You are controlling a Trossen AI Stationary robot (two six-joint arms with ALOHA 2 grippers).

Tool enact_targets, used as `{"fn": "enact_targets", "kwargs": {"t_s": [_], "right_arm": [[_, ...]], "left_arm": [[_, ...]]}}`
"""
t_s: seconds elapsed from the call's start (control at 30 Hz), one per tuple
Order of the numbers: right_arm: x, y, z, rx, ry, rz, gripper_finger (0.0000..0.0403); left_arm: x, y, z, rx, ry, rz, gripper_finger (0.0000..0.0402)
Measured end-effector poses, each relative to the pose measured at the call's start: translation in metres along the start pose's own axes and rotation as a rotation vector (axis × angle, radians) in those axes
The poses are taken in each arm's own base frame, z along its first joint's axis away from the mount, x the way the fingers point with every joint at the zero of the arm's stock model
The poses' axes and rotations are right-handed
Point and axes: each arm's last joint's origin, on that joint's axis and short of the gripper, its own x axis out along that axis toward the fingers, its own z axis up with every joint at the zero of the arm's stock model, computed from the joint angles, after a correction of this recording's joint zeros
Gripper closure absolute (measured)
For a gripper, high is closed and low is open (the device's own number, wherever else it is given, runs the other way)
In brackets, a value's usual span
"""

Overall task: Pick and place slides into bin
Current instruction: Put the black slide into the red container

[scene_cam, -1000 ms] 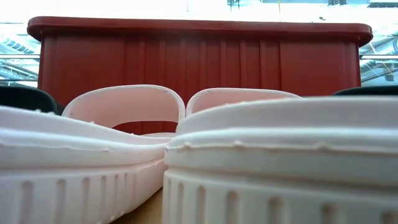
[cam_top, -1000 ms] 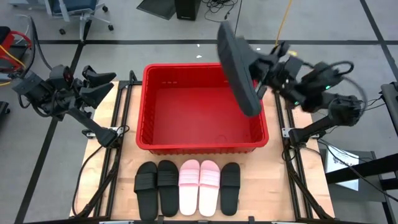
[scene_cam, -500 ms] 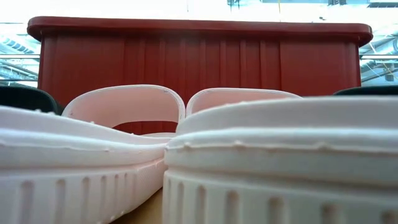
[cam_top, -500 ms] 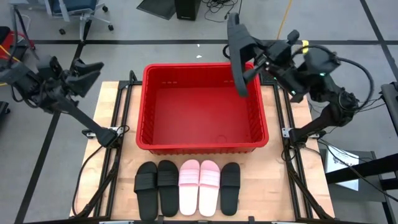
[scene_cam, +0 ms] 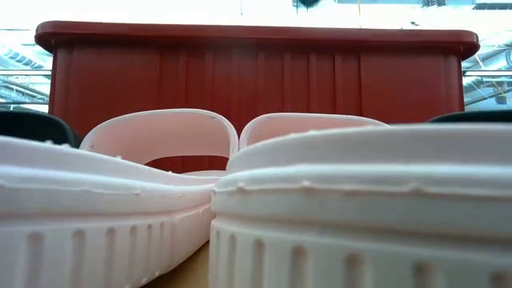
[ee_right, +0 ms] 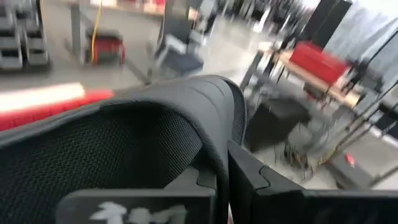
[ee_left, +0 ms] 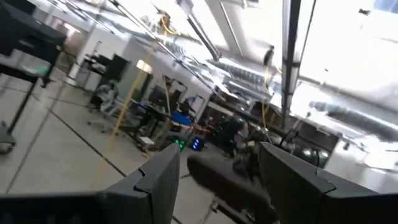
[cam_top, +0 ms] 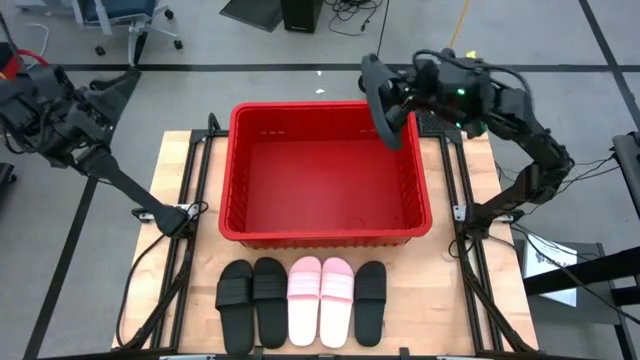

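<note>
High view: my right gripper (cam_top: 400, 98) pinches a black slide (cam_top: 381, 100) above the red bin's (cam_top: 326, 237) far-right corner — my left gripper (cam_top: 112, 90) hangs spread, empty, off the table's left. Low view: pink slides (scene_cam: 160, 144) fill the foreground. Right wrist view: fingers clamp the strap.

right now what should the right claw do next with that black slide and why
Probably bring it lower and farther over the bin before letting go: the right claw is shut on the black slide, which hangs on edge above the bin's far right corner.
</note>
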Motion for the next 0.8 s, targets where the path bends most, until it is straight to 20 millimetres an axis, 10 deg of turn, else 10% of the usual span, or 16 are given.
{"fn": "enact_targets", "kwargs": {"t_s": [0.8], "right_arm": [[0.108,0.052,-0.082,-0.451,0.596,0.081,0.0399]], "left_arm": [[0.017,-0.033,-0.013,0.038,0.039,0.068,0.0188]]}}
